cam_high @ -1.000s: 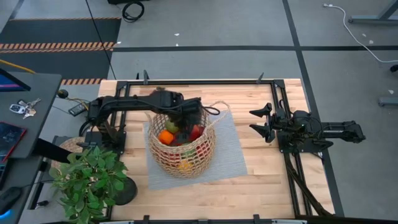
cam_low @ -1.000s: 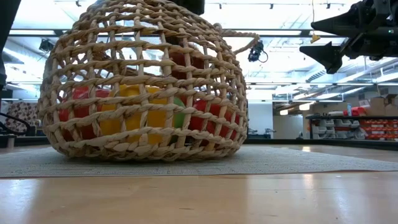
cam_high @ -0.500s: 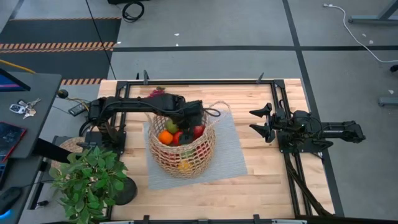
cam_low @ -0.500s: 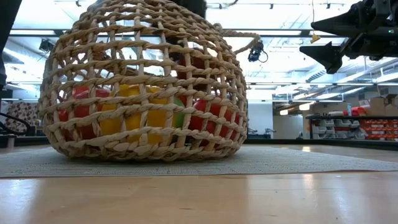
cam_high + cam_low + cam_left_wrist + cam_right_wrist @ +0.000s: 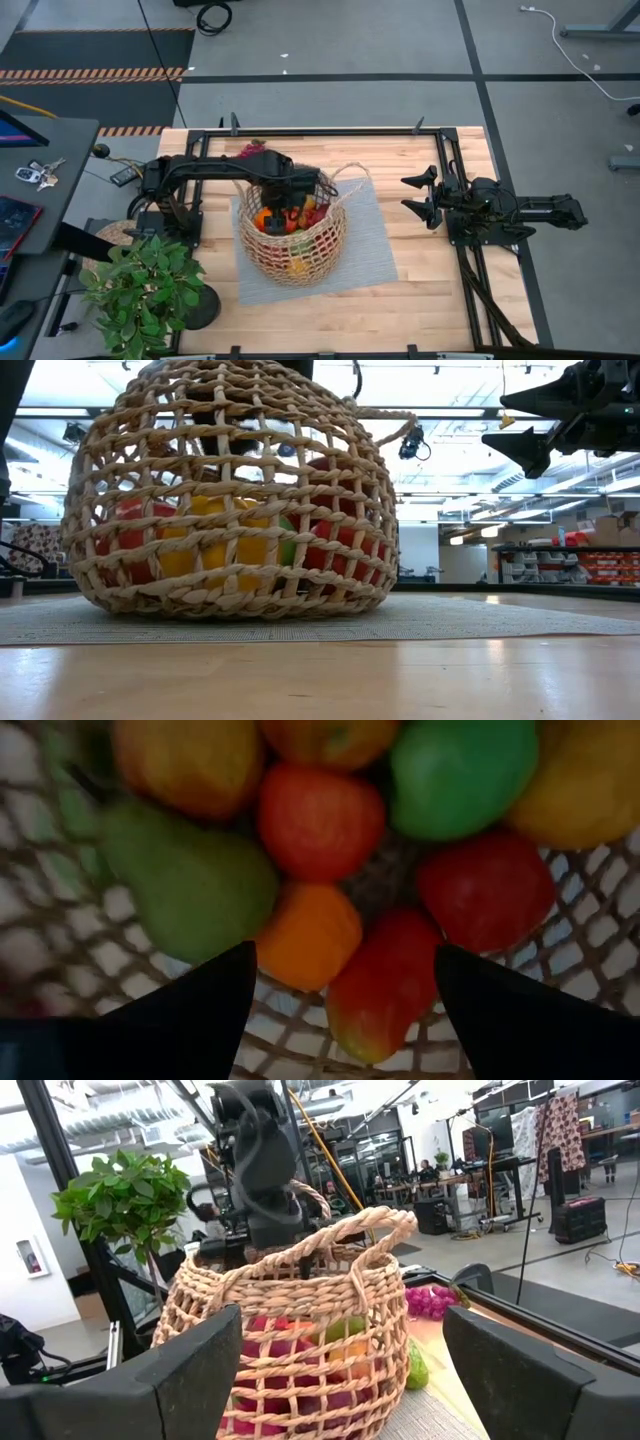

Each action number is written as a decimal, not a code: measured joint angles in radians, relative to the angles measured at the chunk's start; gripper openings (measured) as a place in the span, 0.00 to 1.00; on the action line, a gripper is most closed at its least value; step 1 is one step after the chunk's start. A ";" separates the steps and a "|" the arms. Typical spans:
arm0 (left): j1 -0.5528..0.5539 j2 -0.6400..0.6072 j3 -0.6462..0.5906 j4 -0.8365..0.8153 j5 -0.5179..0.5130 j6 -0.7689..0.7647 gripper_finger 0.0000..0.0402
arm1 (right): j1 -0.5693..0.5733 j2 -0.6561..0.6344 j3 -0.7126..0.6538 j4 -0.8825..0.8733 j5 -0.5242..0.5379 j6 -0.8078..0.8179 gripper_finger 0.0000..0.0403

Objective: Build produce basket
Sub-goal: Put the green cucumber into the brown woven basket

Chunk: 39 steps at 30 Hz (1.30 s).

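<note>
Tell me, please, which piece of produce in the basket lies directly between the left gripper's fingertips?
The orange fruit, flanked by the green pear and a red-yellow fruit, sits between the open left gripper.

The round tan wicker basket (image 5: 293,238) stands upright just left of the frame's centre in the high view, its open-weave sides showing the produce (image 5: 330,890) heaped inside: a green pear (image 5: 185,880), an orange piece (image 5: 307,935), red pieces and a green round one, with yellow ones lower down.

Overhead camera looks down at a slant; low camera level, close beside the wicker basket (image 5: 230,490). Wrist cameras: left inside it, right facing it from well apart.
</note>
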 joint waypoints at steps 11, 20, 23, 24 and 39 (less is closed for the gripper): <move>-0.031 -0.215 0.083 0.252 -0.218 -0.013 0.69 | 0.000 0.000 0.000 0.000 0.000 0.000 0.87; -0.103 -0.599 -0.278 0.770 -0.359 -0.062 0.62 | 0.000 0.000 0.000 0.000 0.000 0.000 0.87; -0.170 -0.712 -0.411 0.958 -0.374 -0.018 0.59 | 0.000 0.000 0.000 0.000 0.000 0.000 0.87; -0.194 -0.747 -0.451 1.012 -0.377 -0.002 0.58 | 0.000 0.000 0.000 0.000 0.000 0.000 0.87; -0.412 -1.079 -0.829 1.358 -0.500 0.172 0.47 | 0.000 0.000 0.000 0.013 0.000 0.012 0.87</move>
